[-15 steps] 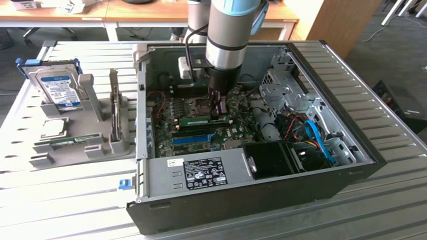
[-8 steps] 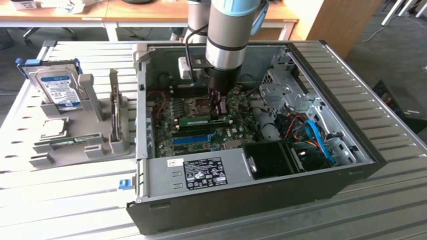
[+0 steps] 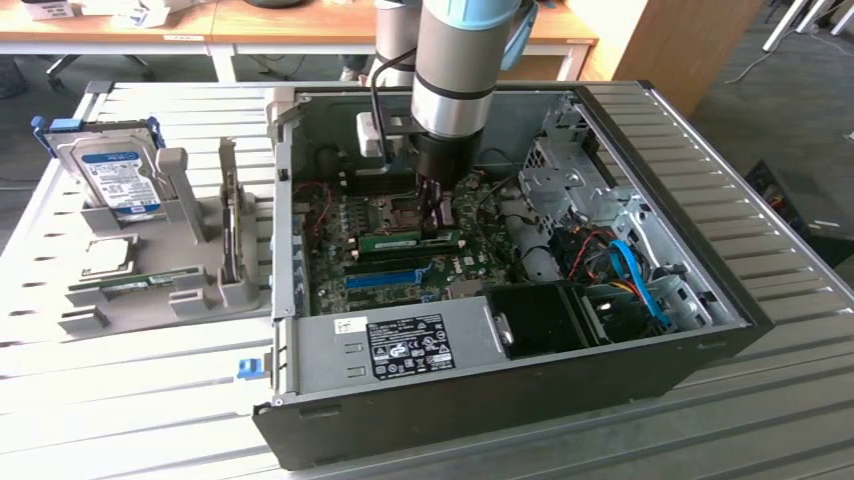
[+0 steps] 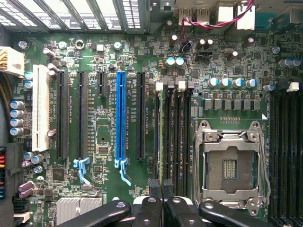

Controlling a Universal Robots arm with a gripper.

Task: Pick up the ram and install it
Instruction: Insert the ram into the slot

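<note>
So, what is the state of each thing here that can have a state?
computer case: open, side cover off.
ram: on its edge at the memory slots, held by the tool.
tool: closed on the ram, down inside the case.
processor socket: empty.
hard drive: standing upright in the grey holder.

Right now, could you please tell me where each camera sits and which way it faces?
Exterior view: off the arm, raised, looking down obliquely into the open computer case; the arm reaches inside, gripper at the ram.
Wrist view: on the wrist, facing straight down at the motherboard; the gripper shows.
Shared: the blue slot and the empty processor socket.
</note>
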